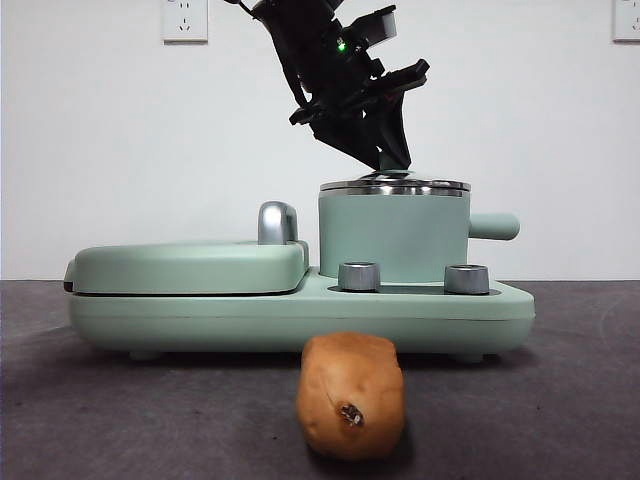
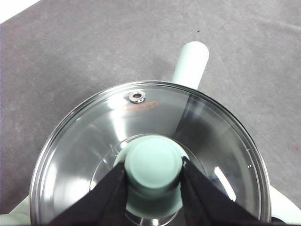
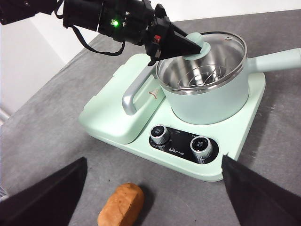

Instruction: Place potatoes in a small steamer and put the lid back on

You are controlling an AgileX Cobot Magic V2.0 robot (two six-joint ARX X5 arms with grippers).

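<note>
From the front I've got the potato (image 1: pixel 351 409) lying on the table, right up near the camera, just in front of the cooker base (image 1: pixel 300 315) and well clear of the steamer (image 1: pixel 392 238), so the main job hasn't started. The left gripper (image 1: pixel 385 150) comes down from above onto the top of the steamer, where the lid (image 1: pixel 395 185) sits flat on the rim as far as I can tell. On the left wrist cam it's clearer: both black jaws are pinched onto the green knob (image 2: pixel 154 165), one on each side, touching it, and through the glass of the lid (image 2: pixel 84 141) I'm looking straight down into the steel pot, with the side handle (image 2: pixel 191 63) poking out beyond. On the right wrist cam the right gripper (image 3: pixel 153 193) is spread wide with nothing in it, hovering over the table near the potato (image 3: pixel 121 205), not touching. There the steamer (image 3: pixel 207 101) shows only a wire rack inside, no potato, and the left gripper (image 3: pixel 181 44) is on the knob. So I'd say we're at step one: lid gripped but not off, then potato in, then lid back on.
</note>
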